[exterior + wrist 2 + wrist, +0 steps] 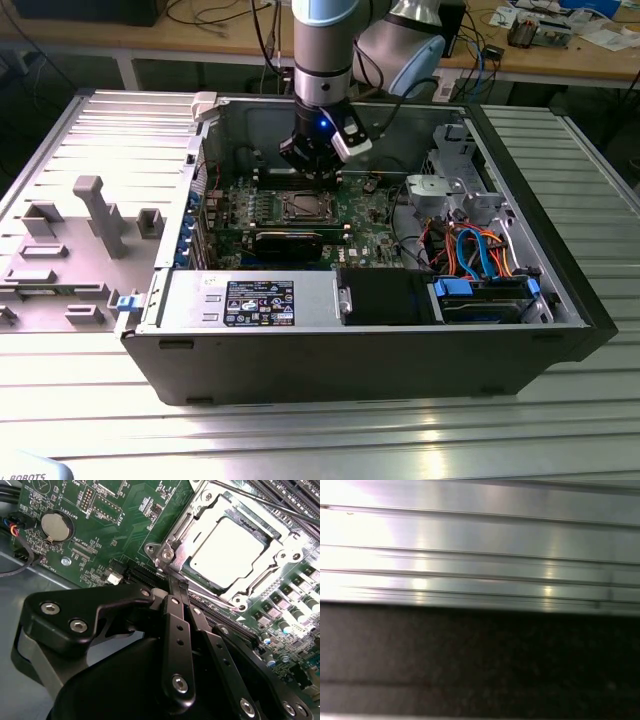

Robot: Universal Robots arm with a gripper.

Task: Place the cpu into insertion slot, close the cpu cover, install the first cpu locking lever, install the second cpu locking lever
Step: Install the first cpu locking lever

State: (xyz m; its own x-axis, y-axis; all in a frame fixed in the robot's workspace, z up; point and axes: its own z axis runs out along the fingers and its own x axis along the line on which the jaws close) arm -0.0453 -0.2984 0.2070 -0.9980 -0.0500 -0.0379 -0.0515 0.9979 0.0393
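Open computer case [560, 330] on a ribbed metal table [300, 440], with the arm's gripper [312, 168] lowered over the green motherboard [370, 240]; landmark: the insertion slot [304, 207], a silver-rimmed square socket amid the board. In the second wrist view the cpu [231, 551], a flat square chip with a pale dull metal face, lies seated in the slot; the cpu cover [196, 511], a thin silver frame with a central window, appears to lie down over the chip's edges; a thin wire locking lever [280, 502] runs along the far side of the slot, whether latched cannot be told. The gripper [179, 582] stands just beside the slot's near corner, its black fingers [176, 611] drawn together to a narrow tip with nothing visibly between them; contact with the frame cannot be told. Judged handling: chip light, stiff, fragile beneath, best taken by its edges; cover thin and springy; lever stiff wire, best pushed near its free end.
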